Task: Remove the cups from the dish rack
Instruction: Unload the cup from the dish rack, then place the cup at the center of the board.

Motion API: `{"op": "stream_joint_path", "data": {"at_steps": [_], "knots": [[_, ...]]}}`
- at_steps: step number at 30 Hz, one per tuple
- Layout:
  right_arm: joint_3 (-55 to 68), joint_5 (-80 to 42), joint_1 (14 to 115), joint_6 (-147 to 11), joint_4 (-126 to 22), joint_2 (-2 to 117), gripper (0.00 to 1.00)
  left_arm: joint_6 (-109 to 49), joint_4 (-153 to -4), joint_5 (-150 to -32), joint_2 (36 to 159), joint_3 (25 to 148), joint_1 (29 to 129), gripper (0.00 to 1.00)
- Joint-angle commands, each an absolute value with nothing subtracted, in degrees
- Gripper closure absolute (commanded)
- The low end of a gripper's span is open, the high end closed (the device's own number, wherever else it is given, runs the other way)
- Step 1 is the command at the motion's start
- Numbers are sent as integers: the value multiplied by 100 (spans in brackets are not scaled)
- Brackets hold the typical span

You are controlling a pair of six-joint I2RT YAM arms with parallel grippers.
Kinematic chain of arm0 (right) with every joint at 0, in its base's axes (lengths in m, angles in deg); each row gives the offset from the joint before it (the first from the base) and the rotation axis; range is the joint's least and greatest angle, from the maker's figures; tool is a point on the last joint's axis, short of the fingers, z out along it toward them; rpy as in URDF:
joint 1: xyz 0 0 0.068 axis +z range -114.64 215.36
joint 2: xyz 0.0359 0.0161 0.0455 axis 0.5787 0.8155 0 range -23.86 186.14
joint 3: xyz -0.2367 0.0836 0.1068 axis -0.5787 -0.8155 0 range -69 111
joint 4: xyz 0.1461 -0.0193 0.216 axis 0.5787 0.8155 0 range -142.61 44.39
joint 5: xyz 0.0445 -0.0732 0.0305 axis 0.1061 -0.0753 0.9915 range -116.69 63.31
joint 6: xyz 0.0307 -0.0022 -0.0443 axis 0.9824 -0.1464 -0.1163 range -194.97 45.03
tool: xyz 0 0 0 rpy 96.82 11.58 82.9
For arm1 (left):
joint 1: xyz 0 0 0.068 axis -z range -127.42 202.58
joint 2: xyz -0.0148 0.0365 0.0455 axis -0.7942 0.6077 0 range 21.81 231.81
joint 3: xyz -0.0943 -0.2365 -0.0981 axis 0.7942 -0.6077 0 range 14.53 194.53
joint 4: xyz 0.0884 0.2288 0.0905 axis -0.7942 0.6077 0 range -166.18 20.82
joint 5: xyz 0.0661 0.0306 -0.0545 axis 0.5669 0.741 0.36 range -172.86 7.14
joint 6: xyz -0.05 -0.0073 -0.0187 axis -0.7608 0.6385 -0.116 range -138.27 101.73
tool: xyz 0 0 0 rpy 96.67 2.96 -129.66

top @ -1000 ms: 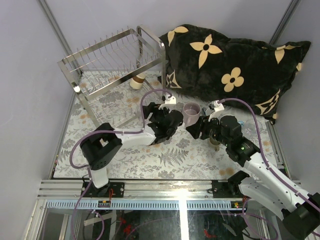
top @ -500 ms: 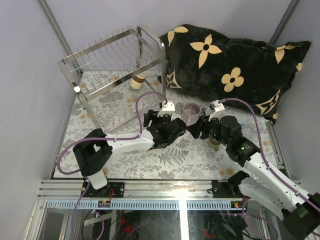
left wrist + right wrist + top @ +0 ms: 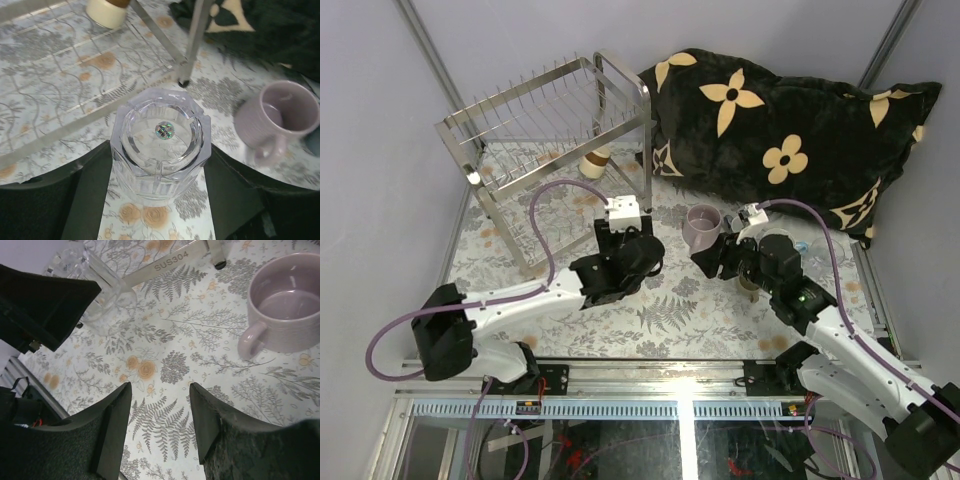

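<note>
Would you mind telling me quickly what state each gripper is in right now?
Left gripper: closed on the clear glass.
Right gripper: open, holding nothing; the lilac mug stands apart from it.

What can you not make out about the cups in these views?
Clear glass: hidden under the left tool in the top view.
Cream-and-brown cup: the left wrist view's top edge cuts it off.
Lilac mug: its far side is cut off by the right wrist view's right edge.

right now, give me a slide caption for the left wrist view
Left pincer gripping a clear glass, lilac mug upright on the floral table beside it
</note>
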State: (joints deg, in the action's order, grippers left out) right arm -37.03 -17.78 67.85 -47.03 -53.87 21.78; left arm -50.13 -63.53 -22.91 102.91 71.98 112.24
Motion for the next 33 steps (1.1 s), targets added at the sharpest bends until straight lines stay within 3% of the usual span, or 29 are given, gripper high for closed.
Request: {"op": "stream_joint_path", "data": {"at_steps": [1,10,18,28,33], "knots": [[-3958,-1234,6806,-4326,-6434,2130,43,-5416,-6807,-3174,9776,6884,11311,90],[-5121,-696,6806,-2832,-8902,1968,41,-5637,-7368,-4198,8599,6314,11320,91],[-6044,-396,6806,-1428,-12047,2704,40,-5851,-7918,-4885,8101,6007,11331,88],[-6069,-164,6806,-338,-14755,4159,39,-6175,-8228,-5297,7889,5908,11323,87],[-5874,13,6806,-58,-15040,4657,39,-6282,-8498,-5348,7817,5797,11316,87]]}}
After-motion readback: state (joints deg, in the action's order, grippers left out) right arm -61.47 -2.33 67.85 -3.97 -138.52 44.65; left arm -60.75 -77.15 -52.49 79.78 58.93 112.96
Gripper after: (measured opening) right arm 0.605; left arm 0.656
